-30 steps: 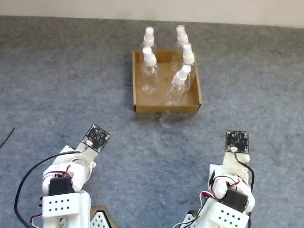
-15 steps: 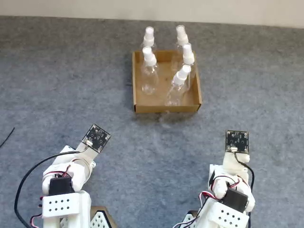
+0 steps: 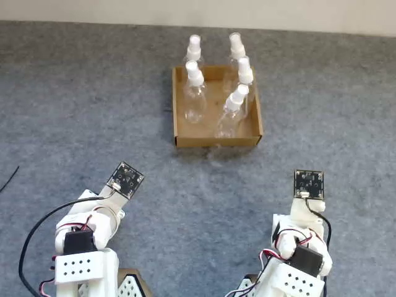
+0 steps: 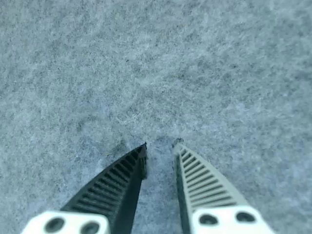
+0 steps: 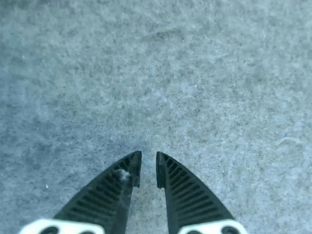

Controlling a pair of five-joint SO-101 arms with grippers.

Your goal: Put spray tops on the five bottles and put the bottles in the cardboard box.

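Note:
The cardboard box point(image 3: 180, 117) sits at the far middle of the grey carpet. Several clear bottles with white spray tops stand in it, such as one at the left point(image 3: 194, 99) and a tilted one at the front right point(image 3: 230, 117). Two spray tops point(image 3: 194, 44) point(image 3: 236, 44) rise past the back wall. Both arms rest far from the box at the near edge. My left gripper point(image 4: 160, 145) hangs over bare carpet, fingers nearly together with nothing between them. My right gripper point(image 5: 148, 153) is the same, with only a thin slit.
Grey carpet point(image 3: 93, 111) spreads on all sides of the box. A black cable point(image 3: 8, 177) lies at the left edge. A pale wall strip point(image 3: 309, 15) borders the far side.

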